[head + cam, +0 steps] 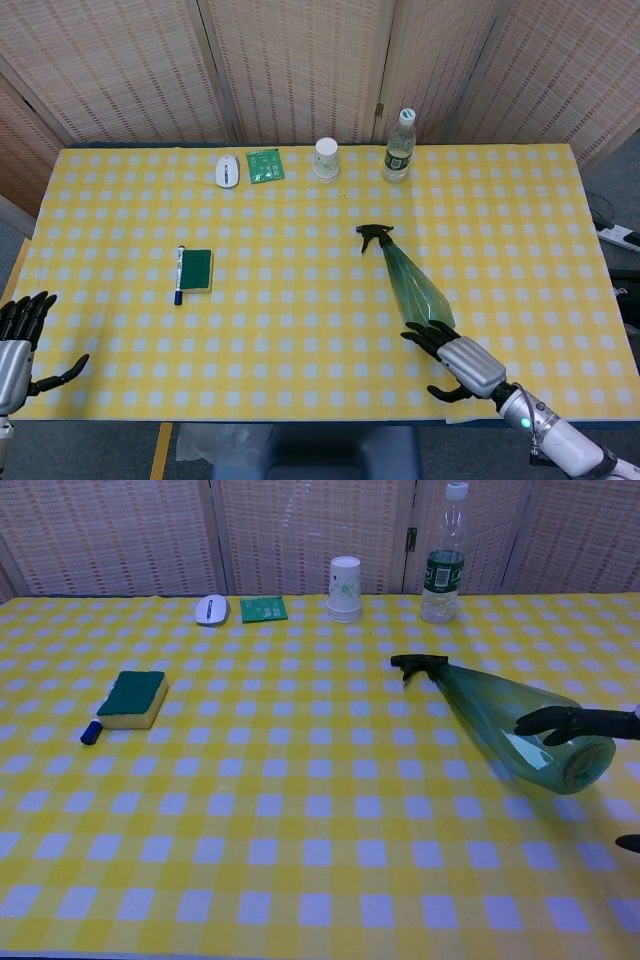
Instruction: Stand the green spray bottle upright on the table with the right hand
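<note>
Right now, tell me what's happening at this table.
The right hand is at the wide base of the green spray bottle, which lies on its side on the checked table, nozzle pointing away. The fingers are spread over the bottle's end; no grip yet. The left hand is held open above the table's near left edge.

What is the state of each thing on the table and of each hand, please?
green spray bottle: lying on its side, nozzle toward the far edge
right hand: open, fingers over the bottle's base
left hand: open, holding nothing
water bottle: upright, capped
paper cup: upside down
sponge: lying flat, green side up
</note>
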You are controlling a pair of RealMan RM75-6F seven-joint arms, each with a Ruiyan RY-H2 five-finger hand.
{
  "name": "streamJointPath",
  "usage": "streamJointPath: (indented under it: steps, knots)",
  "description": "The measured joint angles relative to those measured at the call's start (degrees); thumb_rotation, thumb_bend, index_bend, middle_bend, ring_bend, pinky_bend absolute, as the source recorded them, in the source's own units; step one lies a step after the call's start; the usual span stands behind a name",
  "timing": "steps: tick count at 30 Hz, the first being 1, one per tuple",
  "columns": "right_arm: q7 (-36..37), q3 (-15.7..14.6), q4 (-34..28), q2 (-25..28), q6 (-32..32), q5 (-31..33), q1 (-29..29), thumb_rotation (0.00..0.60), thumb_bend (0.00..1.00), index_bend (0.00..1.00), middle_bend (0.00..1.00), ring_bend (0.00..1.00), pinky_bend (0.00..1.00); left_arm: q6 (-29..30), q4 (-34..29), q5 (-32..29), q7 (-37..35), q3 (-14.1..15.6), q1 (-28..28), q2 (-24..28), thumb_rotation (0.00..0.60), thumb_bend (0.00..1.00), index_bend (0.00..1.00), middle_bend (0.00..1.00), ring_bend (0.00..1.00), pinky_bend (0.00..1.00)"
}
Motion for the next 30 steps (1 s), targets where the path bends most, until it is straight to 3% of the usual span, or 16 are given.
streamJointPath:
  steps: [6, 14, 18, 26, 30]
  knots:
    - [1.7, 0.3, 2.5, -0.2, -4.9, 4.6, 2.1, 0.600, 0.37, 0.00, 0.00, 0.10, 0.02, -0.3, 0.1, -0.3, -0.7, -0.1, -0.1, 0.0, 0.238, 0.25, 0.00, 0.10, 0.02, 0.00]
    - [0.0, 1.4, 4.3, 3.6, -8.6, 13.5, 3.1, 0.600, 0.37, 0.00, 0.00, 0.10, 0.02, -0.1, 0.2, -0.1, -0.5, -0.1, 0.0, 0.0, 0.246, 0.25, 0.00, 0.10, 0.02, 0.00]
    - [0.5, 2.0, 3.8, 5.4, -6.3, 14.3, 2.2, 0.600, 0.37, 0.00, 0.00, 0.10, 0.02, -0.1, 0.1, -0.3, -0.2, -0.3, 0.0, -0.1, 0.245, 0.25, 0.00, 0.10, 0.02, 0.00]
    - [7.0, 3.0, 3.6, 7.9, 4.6, 9.8, -1.3, 0.600, 0.37, 0.00, 0.00, 0.10, 0.02, -1.3, 0.2, -0.9, 0.6, -0.3, -0.5, -0.4, 0.243, 0.25, 0.00, 0.10, 0.02, 0.00]
    - [6.8, 4.7, 3.2, 8.3, 5.7, 9.9, -1.0, 0.600, 0.37, 0.00, 0.00, 0.10, 0.02, -1.4, 0.1, -0.6, 0.9, -0.2, -0.6, -0.5, 0.243, 0.25, 0.00, 0.10, 0.02, 0.00]
